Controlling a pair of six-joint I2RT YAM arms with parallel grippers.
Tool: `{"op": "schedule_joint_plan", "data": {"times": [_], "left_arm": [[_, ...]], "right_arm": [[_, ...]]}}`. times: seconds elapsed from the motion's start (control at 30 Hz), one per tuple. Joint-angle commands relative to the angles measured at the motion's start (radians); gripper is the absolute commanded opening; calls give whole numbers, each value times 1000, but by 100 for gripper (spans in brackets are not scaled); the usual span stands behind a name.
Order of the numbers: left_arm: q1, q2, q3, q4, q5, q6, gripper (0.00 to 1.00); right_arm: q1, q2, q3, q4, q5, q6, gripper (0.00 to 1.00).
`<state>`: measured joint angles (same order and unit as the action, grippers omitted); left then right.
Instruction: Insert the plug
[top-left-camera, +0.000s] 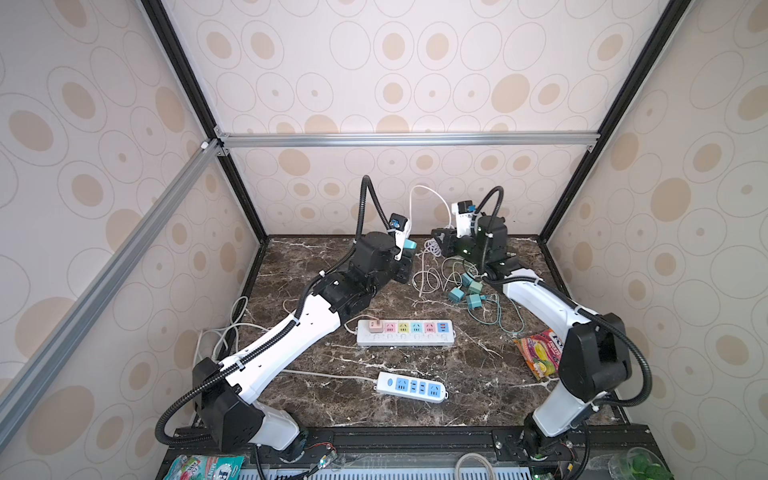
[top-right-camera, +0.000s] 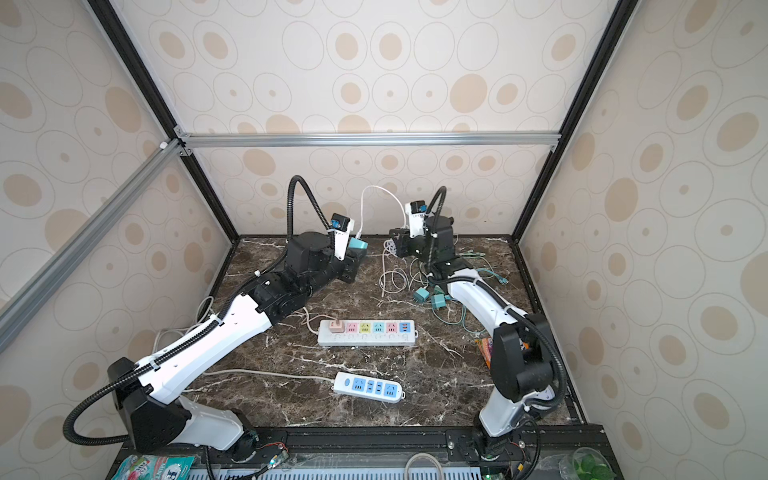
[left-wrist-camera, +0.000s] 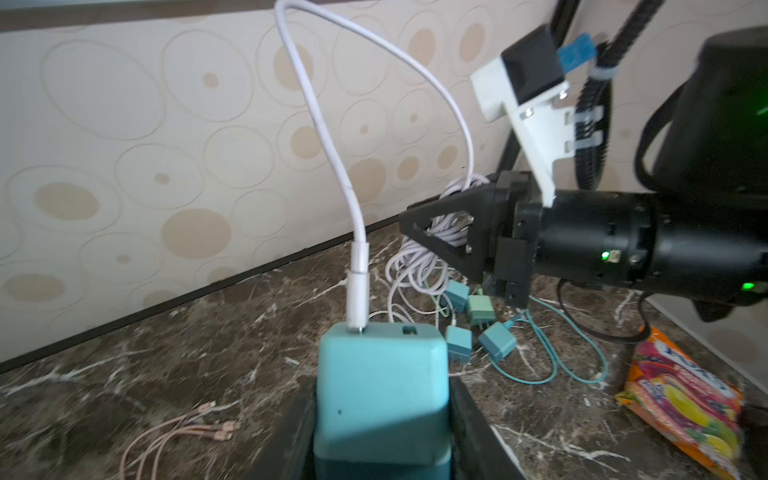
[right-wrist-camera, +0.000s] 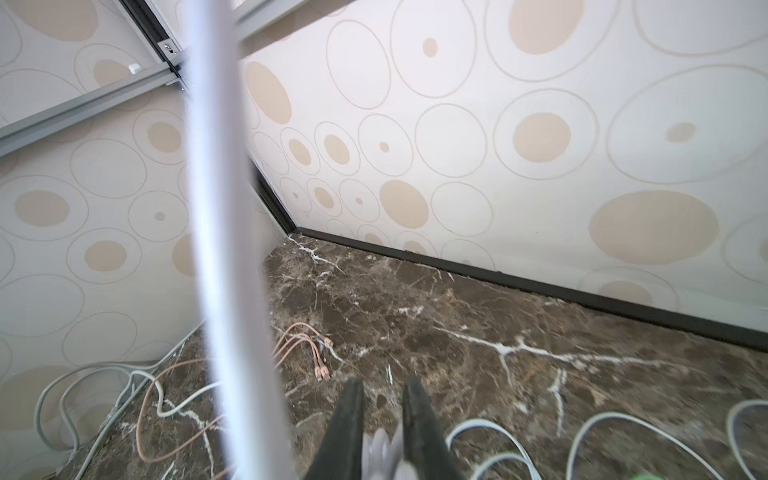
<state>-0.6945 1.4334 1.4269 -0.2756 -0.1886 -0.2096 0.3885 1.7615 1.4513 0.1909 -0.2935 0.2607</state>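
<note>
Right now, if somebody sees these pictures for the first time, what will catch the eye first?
First the teal charger clamped in the left jaws, near the back of the marble table. From it a white cable arches over to the right jaws, closed on its coiled part. A pastel power strip lies mid-table.

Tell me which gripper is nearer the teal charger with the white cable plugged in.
Left. The left gripper holds the charger between its jaws. The right gripper is apart, off to the charger's right, shut on the cable farther along, where it coils.
</note>
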Motion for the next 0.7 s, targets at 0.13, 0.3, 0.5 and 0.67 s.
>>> {"op": "schedule_joint_plan", "data": {"times": [0.13, 0.3, 0.5, 0.67], "left_arm": [[188, -59, 27, 19, -6, -50, 0], [314, -38, 63, 21, -13, -56, 0], [451, -5, 36, 92, -94, 7, 0], [455, 29, -82, 86, -46, 16, 0]], "right_arm": [[93, 279, 331, 26, 127, 24, 2], [154, 536, 667, -65, 174, 15, 4], [220, 736, 873, -108, 169, -21, 13], [226, 749, 864, -338, 151, -73, 61]]}}
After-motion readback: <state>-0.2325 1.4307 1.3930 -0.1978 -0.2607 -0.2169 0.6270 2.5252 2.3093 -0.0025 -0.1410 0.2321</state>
